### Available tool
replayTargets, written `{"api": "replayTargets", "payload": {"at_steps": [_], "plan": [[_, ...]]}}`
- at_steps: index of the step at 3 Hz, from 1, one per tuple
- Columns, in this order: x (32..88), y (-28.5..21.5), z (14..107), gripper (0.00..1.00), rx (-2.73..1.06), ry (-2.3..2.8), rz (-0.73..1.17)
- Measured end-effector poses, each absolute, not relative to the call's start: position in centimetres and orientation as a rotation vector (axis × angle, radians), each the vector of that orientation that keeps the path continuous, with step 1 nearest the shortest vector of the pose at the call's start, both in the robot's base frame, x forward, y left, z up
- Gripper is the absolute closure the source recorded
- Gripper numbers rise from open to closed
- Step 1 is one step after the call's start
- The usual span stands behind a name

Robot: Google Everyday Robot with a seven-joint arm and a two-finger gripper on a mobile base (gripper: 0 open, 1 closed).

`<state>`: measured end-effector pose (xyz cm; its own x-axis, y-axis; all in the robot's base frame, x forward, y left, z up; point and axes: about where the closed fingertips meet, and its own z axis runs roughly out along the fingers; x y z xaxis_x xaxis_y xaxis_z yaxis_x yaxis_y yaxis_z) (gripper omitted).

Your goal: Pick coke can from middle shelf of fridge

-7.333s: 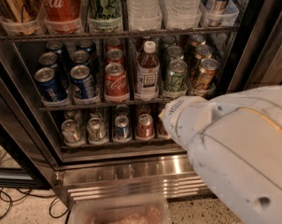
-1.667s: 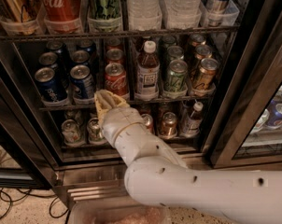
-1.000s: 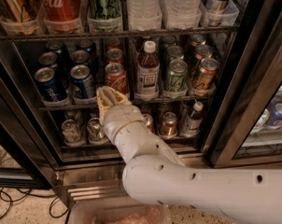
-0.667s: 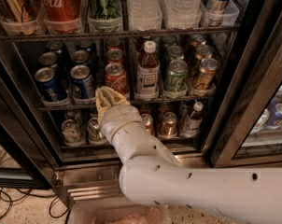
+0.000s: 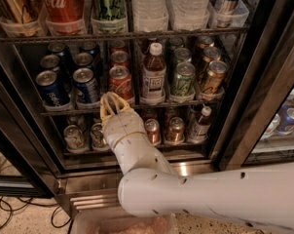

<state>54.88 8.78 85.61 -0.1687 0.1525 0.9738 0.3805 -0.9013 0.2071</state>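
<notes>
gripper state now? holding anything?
gripper: at the front rail of the middle shelf, just below the coke can; open or shut cannot be told.

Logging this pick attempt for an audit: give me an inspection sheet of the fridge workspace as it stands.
Surface: middle shelf, wire rack, stocked.
Job's things: coke can upright at the front of its row.
Clutter: Pepsi cans on its left, bottle on its right.
Gripper: gripper just below the coke can, at the shelf's front rail.
Cables: black cables on the floor, lower left.
Surroundings: fridge black-framed; more cans behind glass at right.
</notes>
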Motion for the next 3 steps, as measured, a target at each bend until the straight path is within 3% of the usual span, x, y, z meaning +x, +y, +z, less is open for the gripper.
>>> {"api": "replayTargets", "payload": {"at_steps": [3], "plan": [[55.58,7.16,85.27,0.5,-1.899,-0.622,-2.351]]}}
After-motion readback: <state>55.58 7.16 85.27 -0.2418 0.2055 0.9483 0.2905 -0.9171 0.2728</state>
